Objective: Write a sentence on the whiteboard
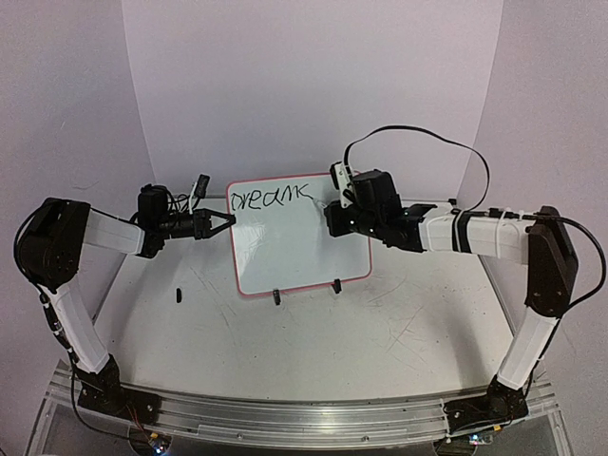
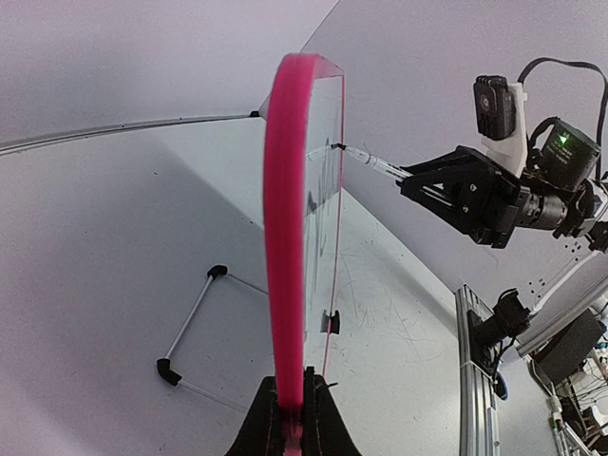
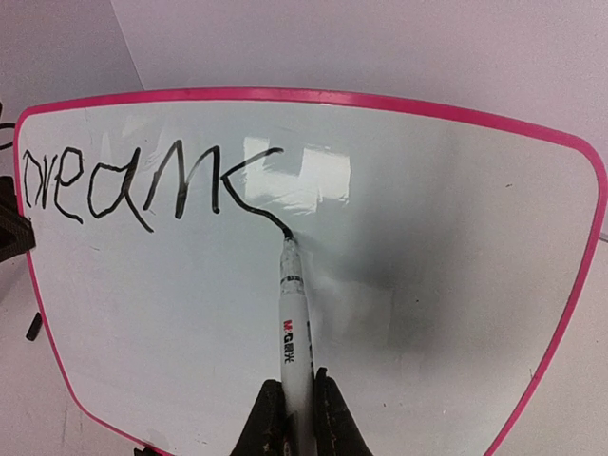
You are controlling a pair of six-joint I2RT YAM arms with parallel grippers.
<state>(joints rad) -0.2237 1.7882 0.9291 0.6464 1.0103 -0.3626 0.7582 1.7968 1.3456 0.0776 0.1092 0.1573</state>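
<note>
Right hand (image 3: 290, 418) is closed on the barrel of a white marker (image 3: 294, 332), whose black tip touches the whiteboard (image 3: 427, 285) at the end of the last stroke. Left hand (image 1: 217, 223) is clamped shut on the pink frame at the board's left edge and steadies it there.

That board stands upright near the middle of the table (image 1: 380, 323), resting on two black clip feet (image 1: 276, 296) along its near edge, its face turned toward the arms. Its long axis runs left to right. The sentence (image 3: 123, 185) is only begun: one word sits along the upper left, and the tip rests just right of it.

Bare board lies to the right of the tip and below the whole word, so the coming move likely turns on carrying the marker rightward along the long axis, or down and back left for a second line. Only the right arm can do that, being the one with the pen.

The last letter reads more like a "k" than an "s". From above, the marker is lost against the right hand. A small dark object (image 1: 178, 294) on the table near the left arm is too small to identify.
</note>
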